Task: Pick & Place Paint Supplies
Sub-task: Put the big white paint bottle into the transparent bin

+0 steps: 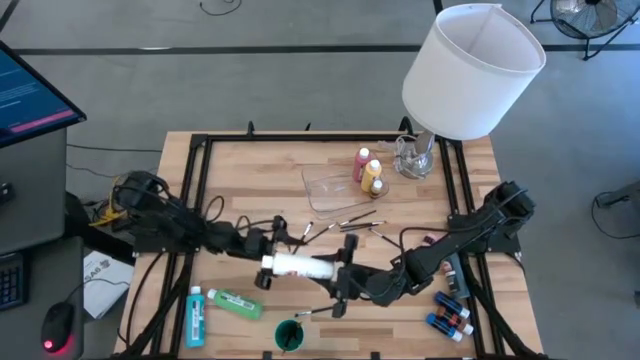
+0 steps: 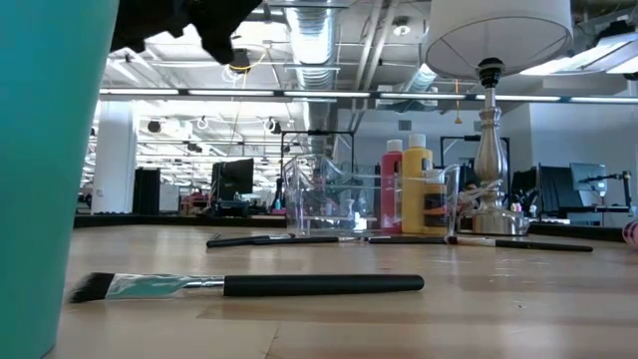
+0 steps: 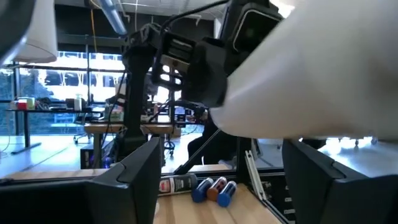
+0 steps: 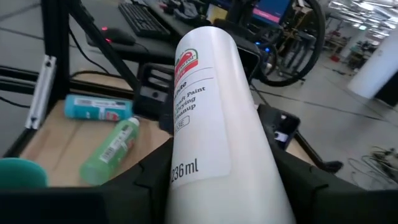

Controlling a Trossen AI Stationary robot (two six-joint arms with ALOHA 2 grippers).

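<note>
Here's a handover in mid-air, well above the front half of the tabletop. The white paint bottle (image 1: 300, 265) lies flat between the two arms, label side showing in the right wrist view. The right gripper (image 1: 345, 278) has it by one end, fingers closed around the body and, by my reading, bearing the load. The left gripper (image 1: 262, 262) is at the other end with its fingers spread wide on either side of the bottle; from its own wrist view the white body hangs just past those two dark fingers with daylight beside them, so I'd say it has no grip on it.

So the step in hand looks like a pass from right to left. What comes next, I'd judge, is for the left arm to close its gripper on the bottle and the right to let go, then for the left to carry it toward the clear tray (image 1: 335, 185) at the back of the tabletop, where a pink bottle (image 1: 362, 163) and a yellow bottle (image 1: 372, 174) stand at its right-hand end.

Plenty left to gather: a green bottle (image 1: 235, 302) and a teal bottle (image 1: 195, 315) near the front-left corner, small bottles (image 1: 450, 315) by the front-right corner, brushes (image 1: 345, 222) strewn mid-table, and one brush (image 2: 249, 286) lying by the teal cup (image 1: 290, 335) at the front edge.
</note>
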